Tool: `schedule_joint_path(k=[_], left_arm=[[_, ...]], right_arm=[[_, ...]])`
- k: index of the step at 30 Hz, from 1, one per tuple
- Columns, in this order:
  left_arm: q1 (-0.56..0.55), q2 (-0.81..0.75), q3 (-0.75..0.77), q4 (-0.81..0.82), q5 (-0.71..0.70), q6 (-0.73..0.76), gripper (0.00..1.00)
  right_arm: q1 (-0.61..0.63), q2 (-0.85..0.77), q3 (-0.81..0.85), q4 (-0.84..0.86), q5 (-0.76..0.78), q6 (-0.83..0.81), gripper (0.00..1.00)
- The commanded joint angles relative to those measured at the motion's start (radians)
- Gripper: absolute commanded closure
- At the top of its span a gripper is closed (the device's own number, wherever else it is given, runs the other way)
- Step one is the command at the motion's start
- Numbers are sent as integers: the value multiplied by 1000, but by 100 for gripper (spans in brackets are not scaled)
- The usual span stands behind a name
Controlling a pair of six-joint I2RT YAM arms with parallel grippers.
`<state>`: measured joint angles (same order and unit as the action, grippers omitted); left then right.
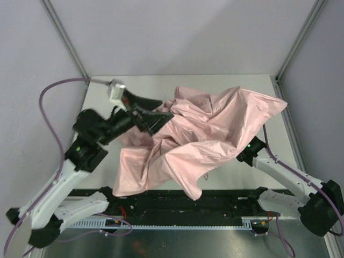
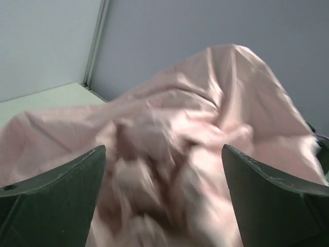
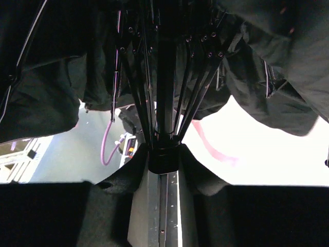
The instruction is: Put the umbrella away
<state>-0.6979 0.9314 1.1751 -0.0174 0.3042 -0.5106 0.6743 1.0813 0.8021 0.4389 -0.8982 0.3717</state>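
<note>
Left gripper point(image 2: 163, 154) spread wide, nosing into crumpled pale pink thin-fabric compact umbrella point(image 1: 215, 129); right gripper point(image 3: 164, 188) beneath, seemingly clamped on it. Canopy slack, ungathered; rolling, strapping remain.

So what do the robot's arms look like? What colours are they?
Both are white tubes with chunky black joints. The left arm and the right arm each have a tiny green light and a thin purple cable trailing off. The left gripper has two flat dark grey fingers; the right gripper looks black in shadow.
</note>
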Motion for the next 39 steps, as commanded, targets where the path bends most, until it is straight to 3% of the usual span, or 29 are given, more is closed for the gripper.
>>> schedule_joint_path(k=[1,6,11,19,20,22,24,30,39], left_arm=[[6,-219,-51,-44,3,37,2],[9,-320,-133,-102,-106,13,1],[8,-288,-141,-106,-119,-58,2],[10,-390,-204,-157,-137,-20,23],[11,-399,-205,-156,-114,-27,23],[11,-391,-196,-148,-53,-48,8],[11,-357,-181,-133,17,-77,2],[10,-226,-118,-99,30,-204,1],[9,-178,-110,-70,-1,-225,1]], right_arm=[[-79,-8,6,228,-82,43,100],[-116,-2,5,254,-128,39,100],[-112,-12,5,193,-80,10,100],[-154,-35,8,144,124,30,100],[-160,-40,12,114,173,30,100],[-163,-53,16,65,263,23,100],[-157,-60,17,35,327,8,100],[-80,-67,17,-7,483,-70,100],[-45,-64,18,14,418,-109,100]])
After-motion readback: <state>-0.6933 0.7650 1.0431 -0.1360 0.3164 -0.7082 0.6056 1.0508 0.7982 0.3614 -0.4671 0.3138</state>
